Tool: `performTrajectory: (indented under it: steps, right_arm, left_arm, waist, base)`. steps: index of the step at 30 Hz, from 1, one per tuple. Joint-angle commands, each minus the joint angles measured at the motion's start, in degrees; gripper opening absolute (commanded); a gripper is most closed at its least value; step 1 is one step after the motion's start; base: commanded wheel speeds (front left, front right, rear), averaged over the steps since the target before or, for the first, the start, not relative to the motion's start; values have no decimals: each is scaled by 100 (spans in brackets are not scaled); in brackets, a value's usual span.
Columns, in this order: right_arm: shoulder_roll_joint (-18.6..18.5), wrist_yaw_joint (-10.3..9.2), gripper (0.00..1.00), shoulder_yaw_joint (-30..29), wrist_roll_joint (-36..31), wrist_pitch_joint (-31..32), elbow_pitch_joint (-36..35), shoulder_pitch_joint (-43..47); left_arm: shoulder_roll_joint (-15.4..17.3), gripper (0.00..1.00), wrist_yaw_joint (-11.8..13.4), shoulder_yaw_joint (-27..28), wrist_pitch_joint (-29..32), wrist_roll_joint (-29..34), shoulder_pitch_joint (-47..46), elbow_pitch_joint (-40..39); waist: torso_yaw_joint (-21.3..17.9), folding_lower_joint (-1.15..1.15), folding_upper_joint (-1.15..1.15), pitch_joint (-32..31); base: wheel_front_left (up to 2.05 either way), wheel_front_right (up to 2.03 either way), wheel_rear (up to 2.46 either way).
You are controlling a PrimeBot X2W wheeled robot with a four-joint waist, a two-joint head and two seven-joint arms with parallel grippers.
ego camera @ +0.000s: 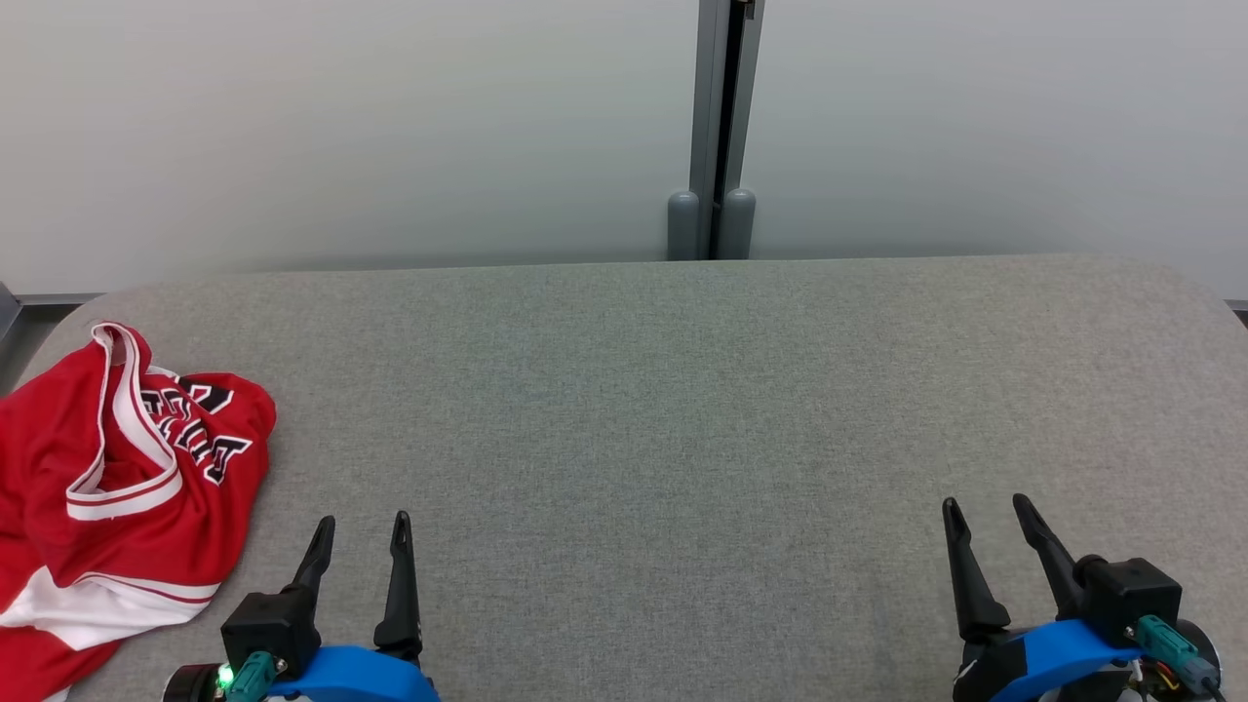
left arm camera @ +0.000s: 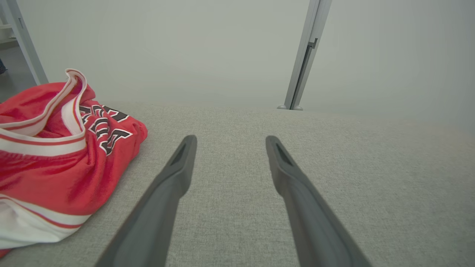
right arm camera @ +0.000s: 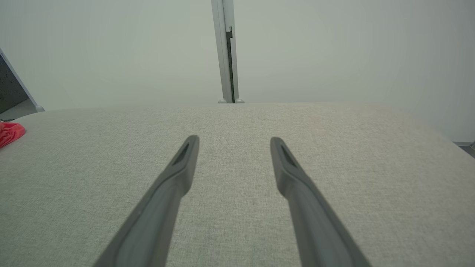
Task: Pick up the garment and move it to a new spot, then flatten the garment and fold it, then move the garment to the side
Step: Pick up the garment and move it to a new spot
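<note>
The garment is a red jersey with white trim and black lettering, lying crumpled at the left edge of the grey table. My left gripper stands open near the front edge, just right of the jersey and not touching it. In the left wrist view the garment bulks up to the left of my left gripper, which holds nothing. My right gripper is open at the front right, far from the cloth. A small red corner of the garment shows at the far left, and the right gripper is empty.
A pale wall with a grey vertical post stands behind the table's far edge. The table's rounded corners fall away at the far left and far right. Bare grey fabric stretches between the two grippers.
</note>
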Motion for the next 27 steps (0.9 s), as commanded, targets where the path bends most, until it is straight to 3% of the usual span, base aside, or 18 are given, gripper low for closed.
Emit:
performTrajectory:
  steps: [1,16,21,27]
  right_arm:
    - [-42,3,100,-23,-6,-45,-30,36]
    - [-39,3,100,-59,76,-111,-65,92]
    - [-38,3,100,-46,93,-129,-147,139]
    - [-37,3,100,13,124,-169,-256,166]
  left_arm:
    - [15,100,32,-6,14,13,39,-38]
    - [64,100,18,-42,-46,-103,44,-93]
    - [92,100,64,-48,-51,-89,-9,-120]
    - [168,100,128,-19,-19,-72,23,-203]
  waist:
    - [-8,0,0,8]
    - [89,0,0,-31]
    - [412,0,0,-50]
    - [1084,0,0,-65]
  base:
    - [0,0,0]
    - [0,0,0]
    - [0,0,0]
    - [0,0,0]
